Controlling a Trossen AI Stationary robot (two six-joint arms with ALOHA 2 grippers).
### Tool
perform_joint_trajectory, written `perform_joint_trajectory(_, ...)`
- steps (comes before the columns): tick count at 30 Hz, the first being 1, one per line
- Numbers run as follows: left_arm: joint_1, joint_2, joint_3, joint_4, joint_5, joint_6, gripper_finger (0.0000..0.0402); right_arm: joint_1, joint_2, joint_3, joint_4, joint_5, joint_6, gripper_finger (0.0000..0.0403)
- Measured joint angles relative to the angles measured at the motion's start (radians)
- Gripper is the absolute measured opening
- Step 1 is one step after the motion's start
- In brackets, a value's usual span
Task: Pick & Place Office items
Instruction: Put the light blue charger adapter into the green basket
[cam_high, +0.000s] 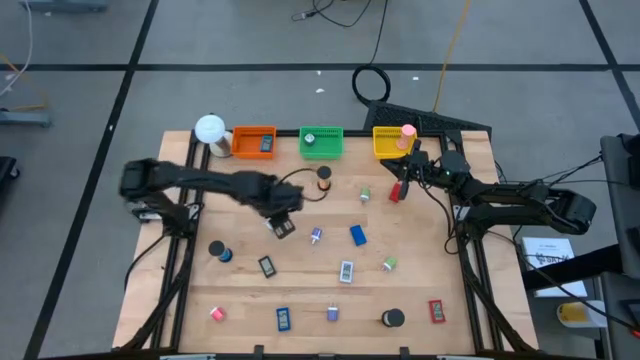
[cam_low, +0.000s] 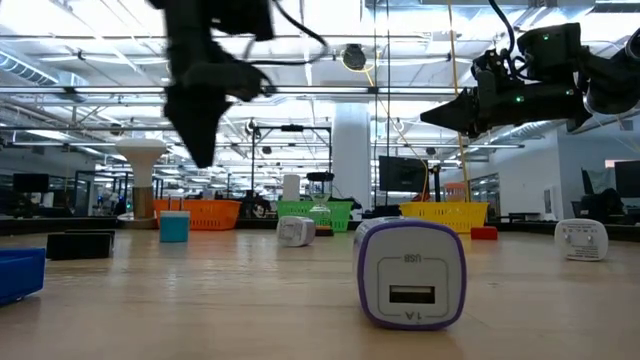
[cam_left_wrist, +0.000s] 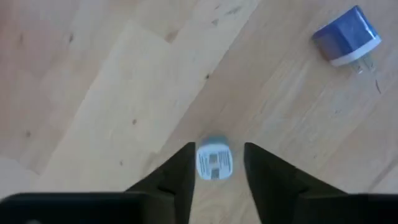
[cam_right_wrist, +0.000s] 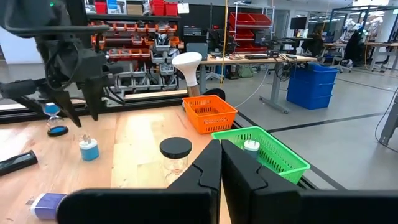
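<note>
Left gripper (cam_left_wrist: 214, 168) hangs mid-table, fingers parted well above a small white plug adapter (cam_left_wrist: 213, 163) (not yet pinched). Best: stay centred, close squarely, lift straight. Right gripper (cam_right_wrist: 219, 163), shut, is nr the yellow tray.

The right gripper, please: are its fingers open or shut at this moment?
Shut. In its own wrist view the right gripper's two dark fingers meet with no gap and nothing shows between them.

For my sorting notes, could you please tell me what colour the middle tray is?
Green: the middle plastic mesh tray, clearest in the high view.
</note>
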Motion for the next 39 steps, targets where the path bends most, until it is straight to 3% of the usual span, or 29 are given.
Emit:
perform_joint_trajectory(5,-0.033,-0.120,-0.240,0.322,0.014,-0.157,0.0061,0.000,0.000,0.000,-0.028,-0.110,-0.001,0.0000)
perform_joint_trajectory(8,-0.038,-0.137,-0.279,0.392,0.030,-0.202,0.0018,0.000,0.000,0.000,-0.038,-0.272,-0.019,0.0000)
perform_joint_trajectory(11,-0.059,-0.155,-0.278,0.393,0.037,-0.178,0.0009,0.004,0.000,0.003,-0.046,-0.354,-0.008,0.0000)
perform_joint_trajectory(18,-0.058,-0.168,-0.204,0.233,0.056,-0.283,0.0069,0.077,0.042,0.089,-0.210,-0.361,-0.057,0.0000)
perform_joint_trajectory(32,-0.017,-0.152,-0.193,0.144,0.070,-0.331,0.0259,0.143,0.170,0.150,-0.183,-0.362,-0.109,0.0000)
perform_joint_trajectory(39,0.009,-0.110,-0.193,0.125,0.077,-0.305,0.0289,0.143,0.170,0.150,-0.175,-0.362,-0.109,0.0000)
